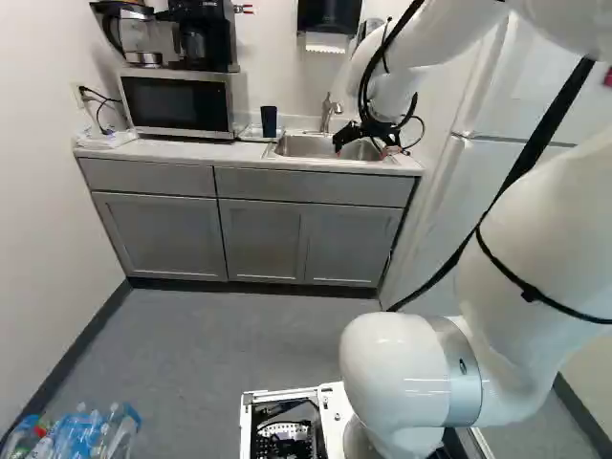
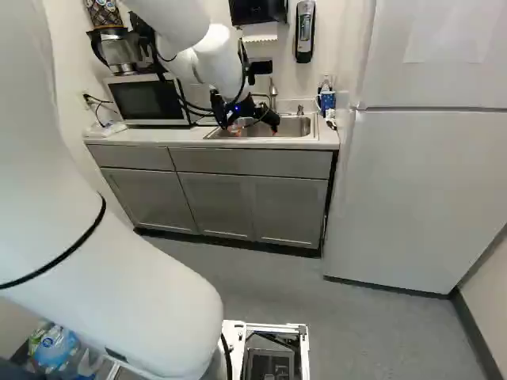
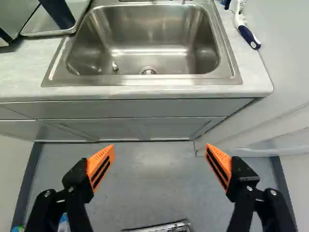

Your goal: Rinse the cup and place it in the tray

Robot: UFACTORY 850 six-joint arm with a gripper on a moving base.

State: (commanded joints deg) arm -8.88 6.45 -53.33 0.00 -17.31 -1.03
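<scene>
My gripper [image 2: 253, 125] hangs by the sink's front edge in the right base view. In the wrist view the gripper [image 3: 160, 153] stands wide open, nothing between its orange pads, with the counter's front edge ahead of it. A dark blue cup [image 1: 269, 120] stands upright on the tray [image 1: 250, 134], between microwave and sink. The wrist view shows only part of the cup [image 3: 57, 13] and of the tray [image 3: 76, 17]. Ahead of the fingers lies the steel sink [image 3: 149, 41], with no cup in its basin.
The faucet [image 1: 329, 110] rises behind the sink. A microwave [image 1: 179, 102] carries coffee makers. A brush [image 3: 246, 33] lies on the counter beside the sink. The refrigerator [image 2: 420, 190] flanks the counter. Plastic bottles [image 1: 81, 433] are low at the left of the left base view.
</scene>
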